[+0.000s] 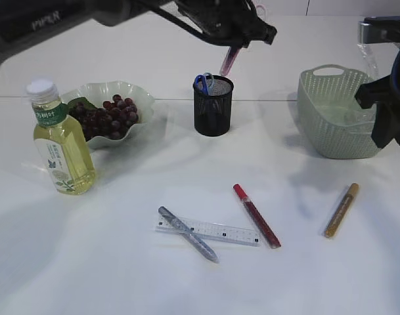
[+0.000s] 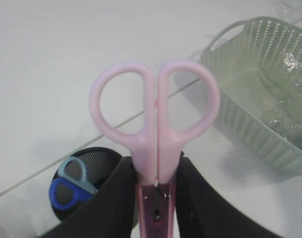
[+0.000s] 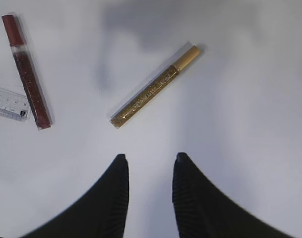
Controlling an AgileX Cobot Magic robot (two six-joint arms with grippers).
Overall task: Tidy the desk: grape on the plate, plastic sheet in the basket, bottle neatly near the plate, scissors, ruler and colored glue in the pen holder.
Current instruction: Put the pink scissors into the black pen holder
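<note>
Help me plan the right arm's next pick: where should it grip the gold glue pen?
Grip the gold glue pen mid-barrel from straight above, the right hand turned to close across its width. It lies flat, diagonal and clear of the red glue pen.

Smooth matte white worktop (image 1: 121, 275) fills the view, crossed by one thin seam line near the back; diffuse overhead light casts soft grey shadows.

**Desk mid-tidy, scissors over the holder**

Left gripper (image 1: 242, 41) is up above the black mesh pen holder (image 1: 213, 108) with pink scissors (image 1: 228, 61) pinched in it. Blue scissors (image 1: 203, 81) sit inside the holder. Grapes (image 1: 108, 118) are on the plate (image 1: 131, 92), bottle (image 1: 60, 141) just beside it. Ruler (image 1: 219, 231) and three glue pens lie in front; the basket (image 1: 331, 121) is on the right.
</note>
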